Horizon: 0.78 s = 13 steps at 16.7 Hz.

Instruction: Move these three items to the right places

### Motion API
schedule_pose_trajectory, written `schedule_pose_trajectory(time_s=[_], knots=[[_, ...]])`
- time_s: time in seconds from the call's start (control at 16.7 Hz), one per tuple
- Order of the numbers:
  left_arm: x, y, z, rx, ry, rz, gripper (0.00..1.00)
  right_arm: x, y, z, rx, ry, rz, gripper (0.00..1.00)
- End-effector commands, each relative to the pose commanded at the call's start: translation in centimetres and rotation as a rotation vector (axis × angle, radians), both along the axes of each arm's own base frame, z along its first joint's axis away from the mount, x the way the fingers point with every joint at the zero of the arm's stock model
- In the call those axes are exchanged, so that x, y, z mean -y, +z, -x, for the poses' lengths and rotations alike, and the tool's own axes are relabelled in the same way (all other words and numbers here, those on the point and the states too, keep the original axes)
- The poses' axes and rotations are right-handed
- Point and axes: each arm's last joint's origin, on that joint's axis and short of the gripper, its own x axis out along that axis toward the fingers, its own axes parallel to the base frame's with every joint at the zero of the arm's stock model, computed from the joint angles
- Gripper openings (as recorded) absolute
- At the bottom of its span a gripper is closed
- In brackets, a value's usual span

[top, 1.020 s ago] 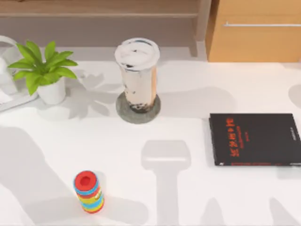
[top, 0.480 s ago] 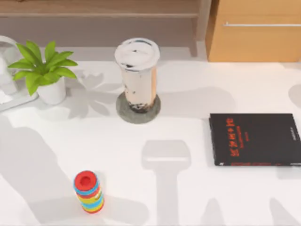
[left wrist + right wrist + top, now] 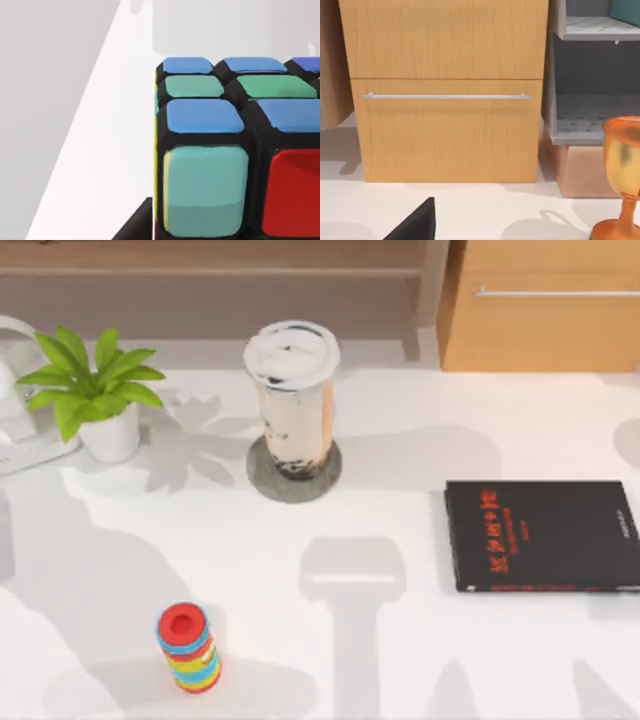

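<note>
The tall clear cup (image 3: 293, 390) of milky brown tea with a white lid stands upright on the round grey coaster (image 3: 262, 480) at the table's back middle. The large black book (image 3: 545, 535) with red lettering lies flat at the right edge, nothing on it. In the left wrist view a colour-tiled puzzle cube (image 3: 235, 150) sits very close to the camera, held in my left gripper above the white table, with a black bit of my left gripper (image 3: 134, 226) beside it. A black bit of my right gripper (image 3: 416, 222) shows low before a wooden cabinet.
A potted green plant (image 3: 95, 390) stands back left, beside a white curved shape (image 3: 15, 410) at the left edge. A striped ring-stack toy (image 3: 188, 648) stands front left. The right wrist view shows a wooden drawer cabinet (image 3: 445, 90), grey shelves (image 3: 590, 80) and an orange goblet (image 3: 622, 180).
The arm shadow on the table's left side has slid right and toward the back, and the white shape at the left edge has stayed in place. Cup, book, plant and toy have not moved.
</note>
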Motion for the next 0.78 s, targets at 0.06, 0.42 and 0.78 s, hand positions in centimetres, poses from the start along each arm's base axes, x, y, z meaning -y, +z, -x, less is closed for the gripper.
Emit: schedule_pose_trajectory(time_s=[0.06, 0.42, 0.78], knots=[[0.5, 1.9, 0.1, 0.076, -0.012, -0.028, 0.0, 0.0, 0.0, 0.0, 0.0, 0.0, 0.0, 1.0], [5.7, 12.9, 1.8, 0.618, -0.134, -0.194, 0.0, 0.0, 0.0, 0.0, 0.0, 0.0, 0.0, 1.0], [10.5, 18.0, 2.5, 1.16, -0.27, -0.296, 0.0, 0.0, 0.0, 0.0, 0.0, 0.0, 0.0, 1.0]])
